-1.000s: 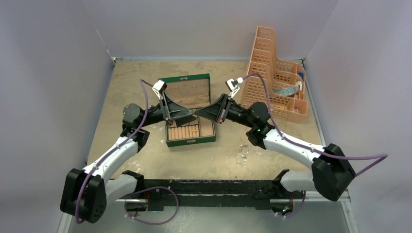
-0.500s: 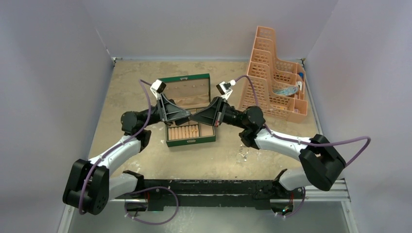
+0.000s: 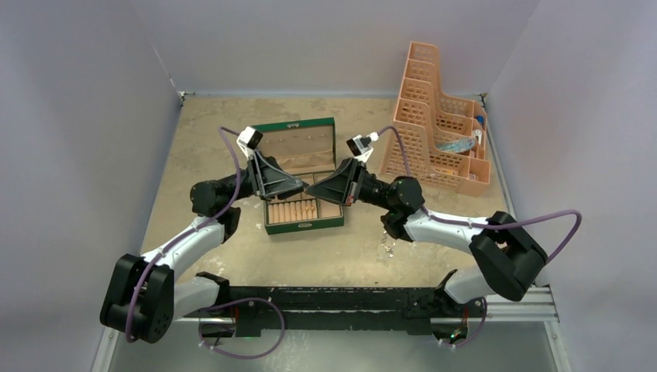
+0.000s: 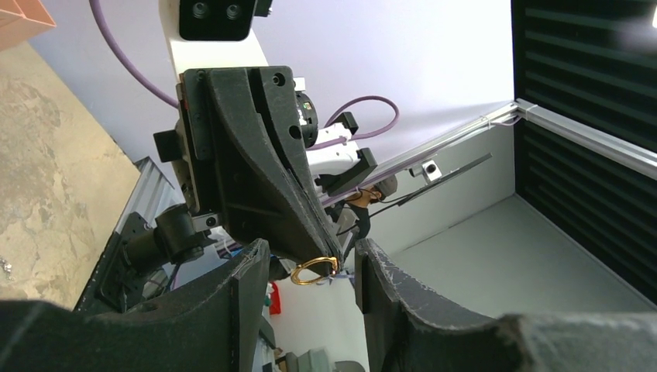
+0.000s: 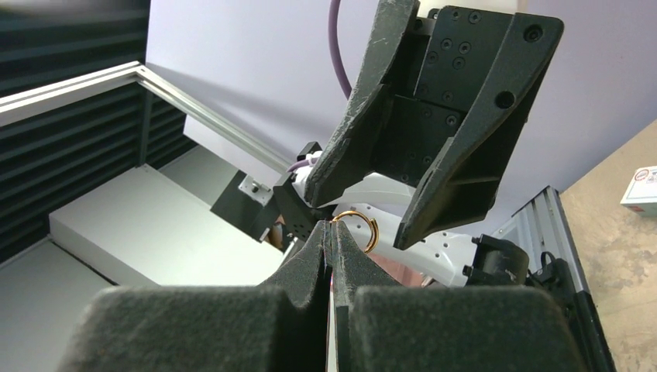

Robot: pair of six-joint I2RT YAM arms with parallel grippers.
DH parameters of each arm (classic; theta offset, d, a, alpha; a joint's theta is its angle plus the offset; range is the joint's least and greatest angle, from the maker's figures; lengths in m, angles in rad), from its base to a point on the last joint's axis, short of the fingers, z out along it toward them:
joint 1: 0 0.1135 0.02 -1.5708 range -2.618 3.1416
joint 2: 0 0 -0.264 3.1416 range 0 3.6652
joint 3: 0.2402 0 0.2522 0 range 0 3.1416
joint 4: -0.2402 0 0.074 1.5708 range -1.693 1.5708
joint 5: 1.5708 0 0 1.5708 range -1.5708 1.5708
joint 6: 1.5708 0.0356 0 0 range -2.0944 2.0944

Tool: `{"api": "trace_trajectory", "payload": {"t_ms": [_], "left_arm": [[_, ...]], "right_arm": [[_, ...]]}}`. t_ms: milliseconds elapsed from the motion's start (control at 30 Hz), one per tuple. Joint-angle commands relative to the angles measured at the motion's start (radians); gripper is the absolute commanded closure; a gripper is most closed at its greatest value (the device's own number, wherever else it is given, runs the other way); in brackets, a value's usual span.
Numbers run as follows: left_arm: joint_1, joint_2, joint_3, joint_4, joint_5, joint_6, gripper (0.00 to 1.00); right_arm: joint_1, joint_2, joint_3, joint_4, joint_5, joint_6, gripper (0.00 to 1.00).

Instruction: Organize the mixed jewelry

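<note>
My right gripper is shut on a small gold ring, pinched at its fingertips, in the air over the open green box. My left gripper is open. Its two fingers stand on either side of the ring without touching it. In the top view the two gripper tips meet above the box, the left against the right. A small pile of silvery and gold jewelry lies on the table to the right of the box.
The box has a raised lid and beige ring rolls inside. An orange plastic organizer stands at the back right with items in its low compartments. Grey walls close in both sides.
My right gripper moved slightly with the ring, and the left gripper turned toward it. The two tips were already together and still meet over the box.
</note>
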Motion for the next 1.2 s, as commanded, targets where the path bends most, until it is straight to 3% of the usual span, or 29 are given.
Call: {"api": "trace_trajectory", "payload": {"t_ms": [0,333,733,1033,1167], "left_arm": [[0.004,-0.022,0.009,0.077,0.03,0.011,0.57],[0.004,-0.04,0.027,0.06,0.063,0.042,0.67],[0.004,-0.049,0.01,0.068,0.061,0.044,0.76],[0.004,-0.051,-0.001,0.043,0.053,0.06,0.99],[0.004,-0.063,-0.005,0.005,0.043,0.081,1.0]], "right_arm": [[0.004,0.026,-0.008,0.138,0.023,0.058,1.0],[0.003,0.095,-0.034,0.328,0.028,0.163,1.0],[0.003,0.097,-0.041,0.357,0.061,0.18,1.0],[0.001,0.099,-0.041,0.367,0.069,0.184,1.0],[0.001,0.09,-0.053,0.364,0.071,0.179,1.0]]}}
